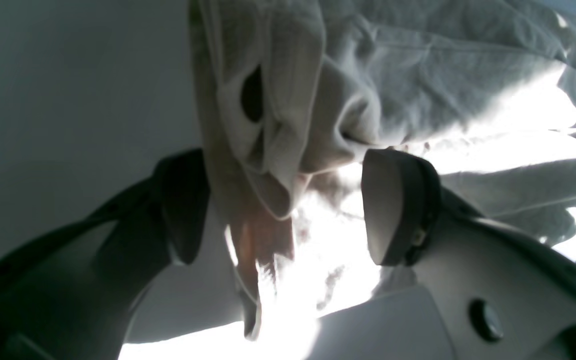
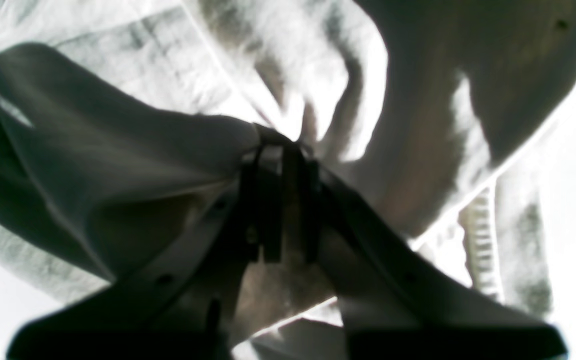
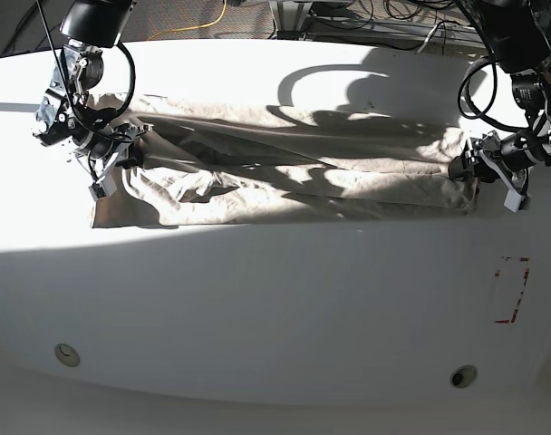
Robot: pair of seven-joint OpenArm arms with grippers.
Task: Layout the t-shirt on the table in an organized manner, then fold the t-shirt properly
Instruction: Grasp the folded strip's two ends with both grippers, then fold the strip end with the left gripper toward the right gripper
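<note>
I am in the layout part of the task, and no fold is made yet. The t-shirt [image 3: 285, 168] lies on the table [image 3: 275, 308] toward its far side, stretched long between my two grippers, but it is not flat: the cloth is twisted and bunched along the middle, and one loose part spreads wider near my right arm. So the spreading is only partly done, and the smoothing and all the folding are left.

My right gripper [image 2: 280, 150] has its jaws pressed together on a pinch of the cloth; in the right wrist view the fabric comes out tight from between them. My left gripper [image 1: 288, 200] has its jaws standing apart. In the left wrist view a bunch of cloth hangs down between them, and it seems to lean against one dark finger [image 1: 183, 200], but the strong light makes this hard to judge, so I cannot say if it carries any weight.

There are no containers here. The table shows only a red dashed mark [image 3: 511, 290] near its front corner and two small round holes [image 3: 463, 376], well apart from the shirt.
</note>
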